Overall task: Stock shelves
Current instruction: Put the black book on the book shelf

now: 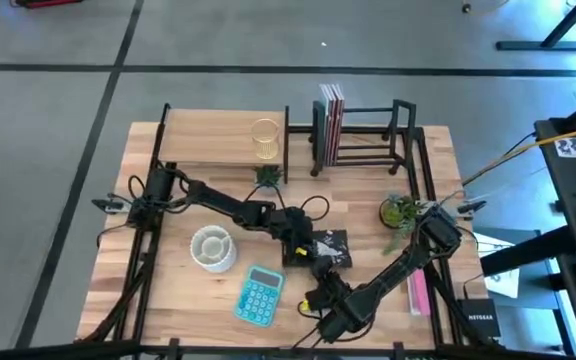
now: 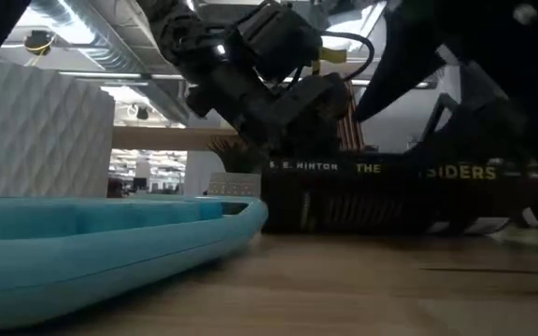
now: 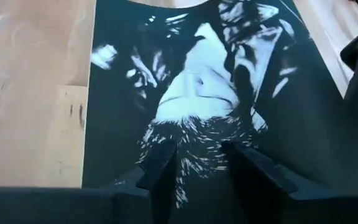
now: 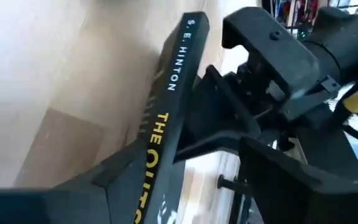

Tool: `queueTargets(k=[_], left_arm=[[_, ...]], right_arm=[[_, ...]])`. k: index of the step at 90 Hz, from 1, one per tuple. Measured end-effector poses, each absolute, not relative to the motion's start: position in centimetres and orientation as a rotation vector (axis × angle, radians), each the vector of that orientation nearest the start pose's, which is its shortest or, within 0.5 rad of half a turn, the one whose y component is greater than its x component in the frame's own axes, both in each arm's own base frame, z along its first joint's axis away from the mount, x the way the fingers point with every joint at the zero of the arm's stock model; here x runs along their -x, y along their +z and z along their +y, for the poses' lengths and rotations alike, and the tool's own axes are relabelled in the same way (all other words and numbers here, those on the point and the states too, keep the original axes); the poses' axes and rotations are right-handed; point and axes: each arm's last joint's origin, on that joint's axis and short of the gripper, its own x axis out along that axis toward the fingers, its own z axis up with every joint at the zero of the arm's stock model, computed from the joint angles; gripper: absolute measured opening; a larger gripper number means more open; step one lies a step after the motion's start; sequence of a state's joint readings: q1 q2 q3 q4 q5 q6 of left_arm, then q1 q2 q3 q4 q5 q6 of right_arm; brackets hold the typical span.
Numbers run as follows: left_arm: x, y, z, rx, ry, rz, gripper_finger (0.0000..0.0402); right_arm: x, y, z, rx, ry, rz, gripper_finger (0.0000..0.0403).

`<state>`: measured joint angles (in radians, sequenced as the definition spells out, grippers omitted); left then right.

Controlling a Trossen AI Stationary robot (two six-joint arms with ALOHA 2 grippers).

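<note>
Desk (image 1: 178, 300): light wood, carrying everything below; black rails run along its left and right edges.
Wood shelf (image 1: 208, 140): far left of the desk, a light board on thin black legs; a wire cup (image 1: 265, 140) stands at its right end.
Bar rack (image 1: 368, 135): far right, just beside the wood shelf; black open frame with a few red-spined books (image 1: 331, 120) upright at its left end.
Left arm (image 1: 218, 203): reaches from the left edge toward the desk's middle.
Right arm (image 1: 393, 270): bends from the right edge toward the near middle.
Book (image 1: 330, 248): dark cover, on the middle of the desk, between the two tools; spine reads "S. E. Hinton"; in the right wrist view it appears tipped up on one long edge.
Calculator (image 1: 259, 295): teal, flat, near edge, left of the right tool.
Bowl (image 1: 213, 247): white, ribbed, left of the book.
Plant (image 1: 400, 212): small green one, right side, near the rack.
Pink item (image 1: 417, 292): thin, flat, near right corner, beside the right arm.
Left tool (image 3: 197, 158): over the book's cover, fingers (image 3: 160, 163) apart and close to the cover, whether touching it cannot be told.
Right tool (image 4: 185, 165): at the book's near edge, one finger on either side of the spine; whether it is clamped cannot be told.
</note>
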<state>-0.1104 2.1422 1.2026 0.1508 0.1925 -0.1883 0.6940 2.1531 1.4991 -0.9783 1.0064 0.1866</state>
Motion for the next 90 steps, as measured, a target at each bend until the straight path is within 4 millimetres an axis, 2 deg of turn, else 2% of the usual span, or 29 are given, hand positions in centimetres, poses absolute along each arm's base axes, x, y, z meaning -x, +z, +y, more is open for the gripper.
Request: queueTargets(k=[23,36,54,69,80,90], left_arm=[[-42.0,9.5,-5.3,0.207,-0.216,0.818,0.0132],[-42.0,9.5,-5.4,0.208,-0.221,0.82,0.0132],[-42.0,9.5,-5.5,0.208,-0.225,0.82,0.0132],[-41.9,9.4,-5.5,0.208,-0.222,0.824,0.0132],[-42.0,9.5,-5.5,0.209,-0.223,0.821,0.0132],[-42.0,9.5,-5.5,0.209,-0.225,0.822,0.0132]], right_arm=[[-32.0,13.4,22.4,0.785,-0.276,1.164,0.0237],[-32.1,12.5,21.6,0.711,-0.236,1.237,0.023],[-31.7,11.4,21.1,0.689,-0.238,1.23,0.0173],[-31.5,11.4,21.0,0.682,-0.297,1.198,0.0129],[-31.5,11.8,21.0,0.66,-0.301,1.212,0.0117],[-31.9,12.6,21.4,0.64,-0.311,1.181,0.0128]])
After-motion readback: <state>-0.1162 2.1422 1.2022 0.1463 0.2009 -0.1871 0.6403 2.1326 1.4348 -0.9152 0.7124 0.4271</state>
